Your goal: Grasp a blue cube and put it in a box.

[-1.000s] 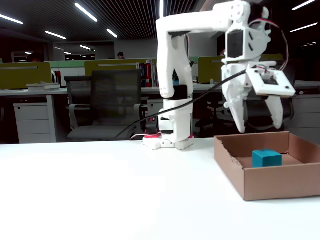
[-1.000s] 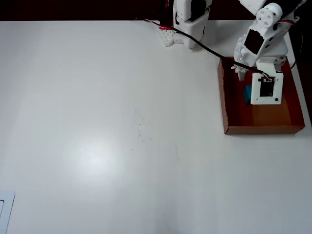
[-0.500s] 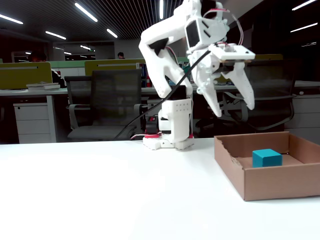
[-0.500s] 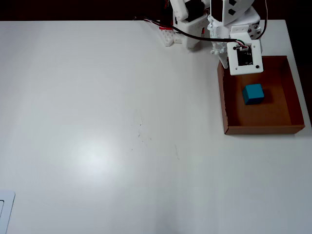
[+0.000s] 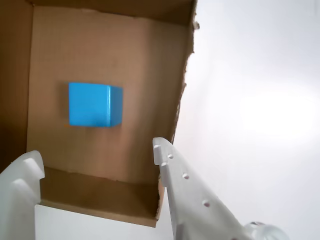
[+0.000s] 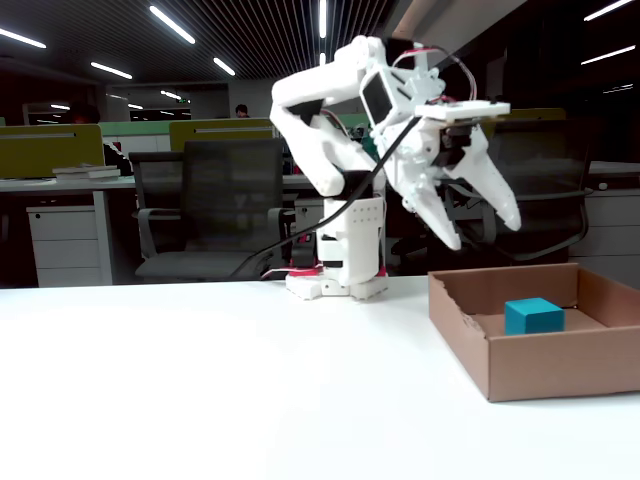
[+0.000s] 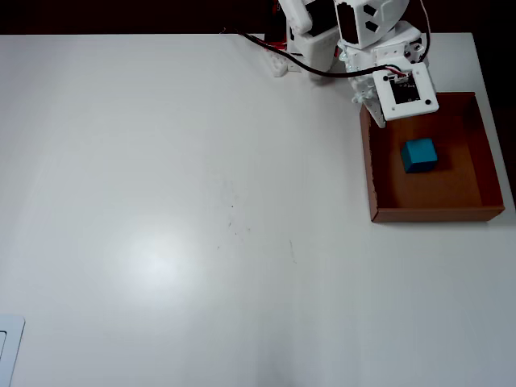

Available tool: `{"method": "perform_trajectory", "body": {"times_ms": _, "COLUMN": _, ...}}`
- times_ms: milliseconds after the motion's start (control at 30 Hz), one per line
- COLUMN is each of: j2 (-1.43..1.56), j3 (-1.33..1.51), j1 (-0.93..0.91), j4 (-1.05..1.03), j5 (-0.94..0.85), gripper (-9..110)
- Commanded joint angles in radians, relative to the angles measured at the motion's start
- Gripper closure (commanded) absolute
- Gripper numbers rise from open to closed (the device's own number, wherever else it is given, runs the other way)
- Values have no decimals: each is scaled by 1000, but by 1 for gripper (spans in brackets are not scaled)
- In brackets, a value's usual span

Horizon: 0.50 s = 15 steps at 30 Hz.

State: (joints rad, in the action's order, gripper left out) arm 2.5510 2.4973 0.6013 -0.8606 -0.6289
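The blue cube (image 6: 532, 315) rests on the floor of the box (image 6: 545, 365) at the bench's (image 6: 200, 380) right side. End effector (image 6: 484, 232) hangs above it, fingers spread, empty, no contact.

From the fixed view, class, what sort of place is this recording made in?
Most likely an open-plan office: rows of desks with green dividers, mesh office chairs behind the white table, and strip ceiling lights.
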Motion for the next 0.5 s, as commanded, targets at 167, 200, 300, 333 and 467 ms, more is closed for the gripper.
{"method": "perform_trajectory", "body": {"times_ms": 167, "j2": 166, "j3": 149, "j1": 11, "j4": 118, "j5": -9, "gripper": 74}}
{"method": "perform_trajectory", "body": {"times_ms": 200, "j2": 195, "j3": 184, "j1": 11, "j4": 152, "j5": 0, "gripper": 76}}
{"method": "perform_trajectory", "body": {"times_ms": 300, "j2": 287, "j3": 282, "j1": 17, "j4": 227, "j5": 0, "gripper": 78}}
{"method": "perform_trajectory", "body": {"times_ms": 333, "j2": 314, "j3": 301, "j1": 20, "j4": 230, "j5": 0, "gripper": 78}}
{"method": "perform_trajectory", "body": {"times_ms": 467, "j2": 362, "j3": 305, "j1": 43, "j4": 184, "j5": 3, "gripper": 78}}
